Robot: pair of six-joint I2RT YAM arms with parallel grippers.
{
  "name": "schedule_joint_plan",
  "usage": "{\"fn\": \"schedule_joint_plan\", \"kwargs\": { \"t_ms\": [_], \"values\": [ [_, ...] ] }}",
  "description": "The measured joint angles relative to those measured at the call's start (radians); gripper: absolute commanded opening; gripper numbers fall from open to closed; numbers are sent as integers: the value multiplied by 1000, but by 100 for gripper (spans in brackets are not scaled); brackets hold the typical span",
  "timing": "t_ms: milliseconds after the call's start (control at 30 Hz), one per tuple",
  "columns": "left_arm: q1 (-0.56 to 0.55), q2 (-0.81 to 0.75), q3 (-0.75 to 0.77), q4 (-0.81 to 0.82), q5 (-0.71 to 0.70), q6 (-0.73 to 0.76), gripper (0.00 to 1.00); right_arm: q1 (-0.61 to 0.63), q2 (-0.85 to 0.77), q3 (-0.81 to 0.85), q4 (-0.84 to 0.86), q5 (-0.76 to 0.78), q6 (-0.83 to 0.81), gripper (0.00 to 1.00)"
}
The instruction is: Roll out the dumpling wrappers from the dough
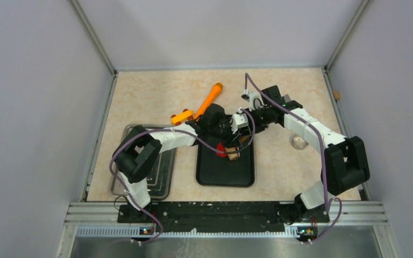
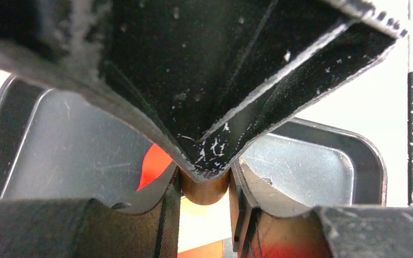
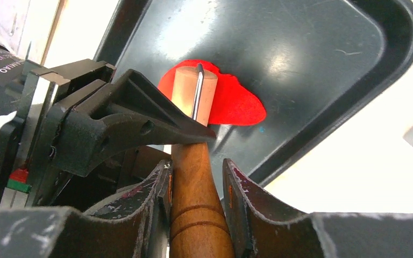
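Orange tool [image 1: 211, 97] beyond a black tray [image 1: 226, 174], silver tray [image 1: 164, 174] beside it. Left gripper [image 2: 204, 185] and right gripper [image 3: 196, 177] each clamp the pin [image 3: 193, 91] (wooden), over the dough [image 3: 236, 105].

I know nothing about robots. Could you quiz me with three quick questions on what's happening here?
1. True or false: the dough lies on the black tray.
2. The dough's shape is: A, a ball; B, a flat sheet; C, a long rope.
3. What single thing do the left gripper and the right gripper both clasp?

Key: 1 true. 2 B. 3 the wooden rolling pin.
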Motion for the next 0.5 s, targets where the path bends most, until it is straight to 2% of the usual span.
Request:
{"fn": "schedule_joint_plan", "kwargs": {
  "t_ms": [500],
  "values": [
    [13,154,142,48,150,-15,0,-73,-38,-32,-4,66,12,0]
  ]
}}
